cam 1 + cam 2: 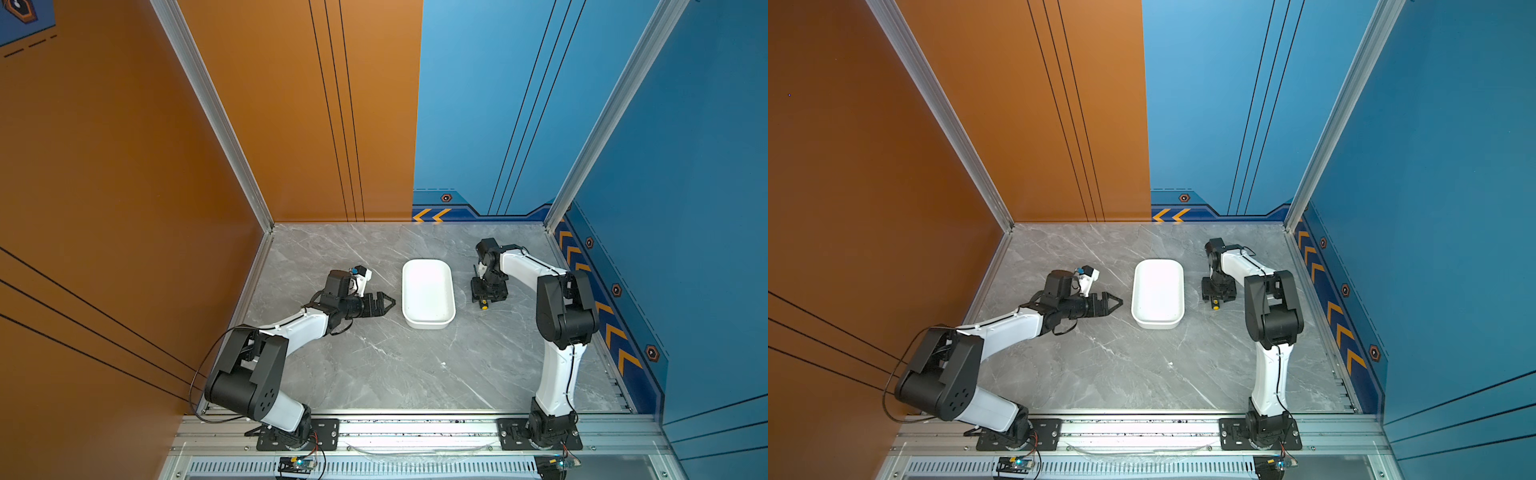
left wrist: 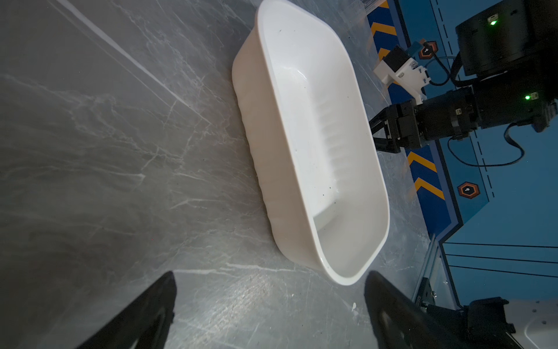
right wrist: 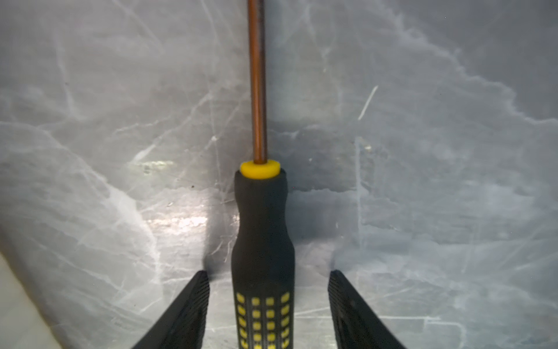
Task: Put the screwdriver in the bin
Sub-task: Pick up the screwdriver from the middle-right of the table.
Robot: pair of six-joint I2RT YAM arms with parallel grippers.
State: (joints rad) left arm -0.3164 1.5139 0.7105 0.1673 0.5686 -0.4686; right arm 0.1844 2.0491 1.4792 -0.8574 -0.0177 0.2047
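Note:
The screwdriver (image 3: 262, 217) lies flat on the grey marble table, to the right of the bin; it has a black handle with yellow dots and a yellow collar. In both top views only its yellow end (image 1: 483, 306) (image 1: 1215, 307) pokes out from under the right gripper. My right gripper (image 3: 268, 273) (image 1: 484, 296) (image 1: 1217, 295) points down over it, open, one finger on each side of the handle with a gap on both sides. The bin (image 1: 428, 295) (image 1: 1158, 293) (image 2: 317, 136) is a white tray with nothing in it. My left gripper (image 2: 270, 273) (image 1: 388, 302) (image 1: 1116, 302) is open with nothing in it, low over the table left of the bin.
An orange wall closes the left side and a blue wall with yellow chevrons (image 1: 611, 332) the right, close behind the right arm. The arm bases sit on a metal rail (image 1: 415, 432) along the front edge.

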